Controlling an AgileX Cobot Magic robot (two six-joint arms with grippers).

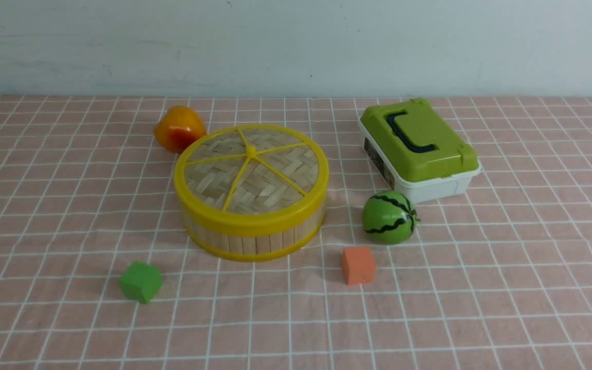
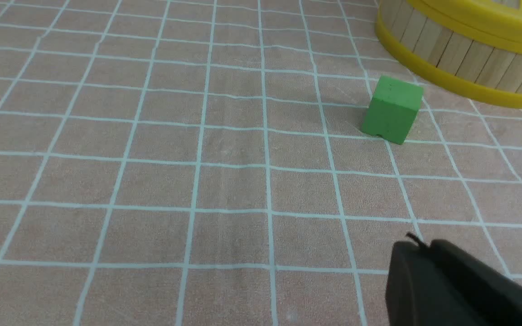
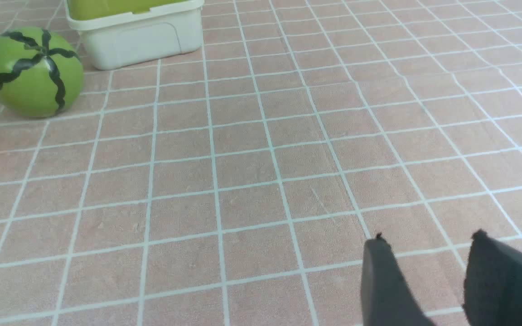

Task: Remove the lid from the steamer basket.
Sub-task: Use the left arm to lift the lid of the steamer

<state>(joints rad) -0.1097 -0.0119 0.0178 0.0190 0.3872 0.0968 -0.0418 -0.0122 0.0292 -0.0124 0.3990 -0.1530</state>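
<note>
Pink gridded surface [image 1: 481, 308] beneath both claws. Well ahead of the left claw [image 2: 426, 248], tips pressed together and gripping nothing: basket [image 1: 255, 231], upright on the surface, with lid [image 1: 252, 172] seated flat on its top rim, untouched by either claw. Ahead of the right claw [image 3: 428, 236], fingers apart and empty: green-topped box [image 1: 429, 187], well away, farther off than the melon. Nearer to that claw, just in front of the box: striped green melon [image 1: 389, 217]. Beyond the basket from the left claw, close behind its far wall, contact unclear: orange fruit [image 1: 179, 128]. Between left claw and basket, near the basket's lower rim yet apart from it: green cube [image 2: 392, 115]. On the left-claw side of the right claw, near the melon, nearer than it: orange cube [image 1: 358, 264].
</note>
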